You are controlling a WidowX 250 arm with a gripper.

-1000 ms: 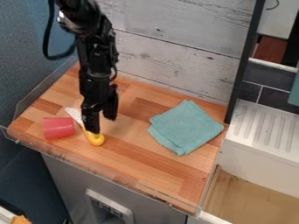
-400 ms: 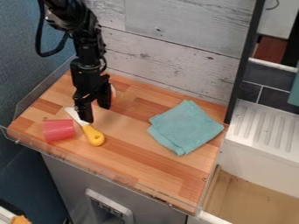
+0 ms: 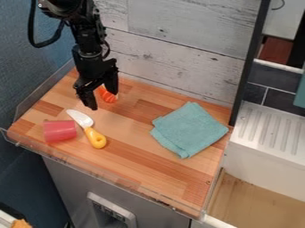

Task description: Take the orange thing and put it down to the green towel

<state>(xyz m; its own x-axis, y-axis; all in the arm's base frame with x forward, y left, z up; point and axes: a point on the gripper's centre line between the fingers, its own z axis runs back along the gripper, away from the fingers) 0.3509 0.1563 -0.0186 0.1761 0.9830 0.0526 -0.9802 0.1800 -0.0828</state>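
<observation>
Left of the green towel (image 3: 189, 129) and a little beyond it, as the camera sees things, I find the orange thing (image 3: 108, 95) on the wooden counter (image 3: 166, 182), well apart from its destination. My pincer (image 3: 103, 101) is at that same side of the towel, pointing down, its two fingers plainly apart. The orange thing shows in the gap between them, partly covered by my far finger. Whether either finger touches it, or whether it lies squarely between them or just behind, I cannot tell.

Status of work: approach, largely complete in my judgement; grasp, not made; lift, carry and release onto the towel, all outstanding. I would rate the job as in its opening part. The towel lies folded, its top surface fairly flat, and should serve as a resting place without preparation.

Other items noted: a knife (image 3: 95, 136) with a yellow handle, left of the towel and nearer the camera than the orange thing, and a red cup (image 3: 59, 131) on its side, farther left of the towel. Neither belongs to this job. Recommendation: line up over the orange thing, lower if needed, close, confirm the hold, then cross to the towel.
</observation>
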